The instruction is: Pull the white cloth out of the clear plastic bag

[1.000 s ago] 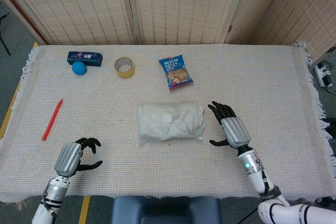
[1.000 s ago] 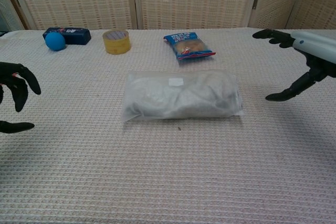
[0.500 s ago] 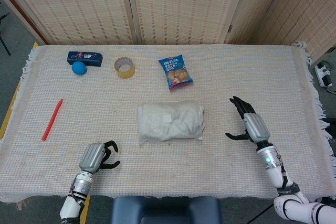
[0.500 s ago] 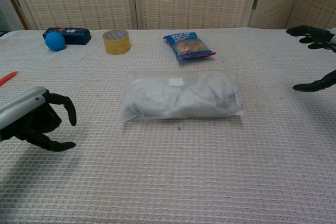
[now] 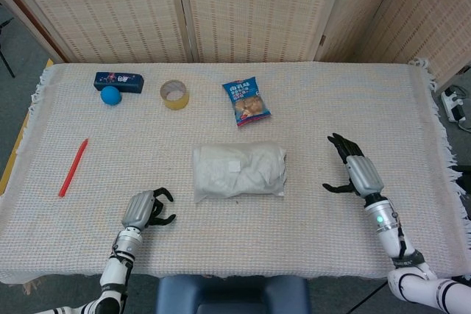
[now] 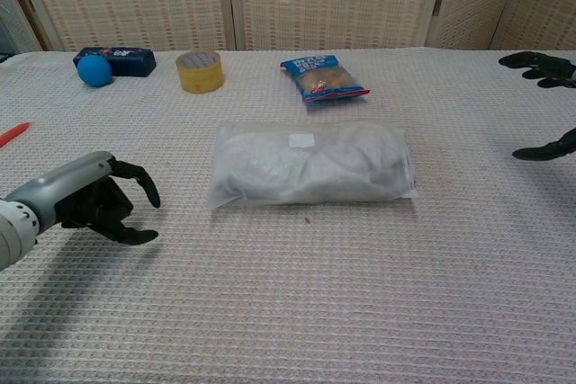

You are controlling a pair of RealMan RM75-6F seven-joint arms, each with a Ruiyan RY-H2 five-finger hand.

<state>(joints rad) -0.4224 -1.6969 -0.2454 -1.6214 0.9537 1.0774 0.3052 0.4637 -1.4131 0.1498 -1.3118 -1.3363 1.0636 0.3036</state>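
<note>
At the far left edge of the surface [image 5: 353, 108] lies a red pen [image 5: 73, 168], with a blue ball [image 5: 110, 95] touching a dark blue box [image 5: 118, 80] further back. The left hand [image 5: 146, 208] sits low near the front edge, empty, its fingers [image 6: 144, 188] loosely curved and apart. Behind it, a roll of yellow tape [image 5: 175, 94] stands near the back. In the middle lies the clear plastic bag [image 5: 238, 170], flat on the surface, with the white cloth [image 6: 310, 168] wholly inside it; neither hand touches it. A blue snack packet [image 5: 246, 101] lies behind the bag. To the right, well apart from the bag, the right hand [image 5: 353, 171] holds nothing, fingers spread wide; whether it rests on the surface or hovers above is hard to tell.
</note>
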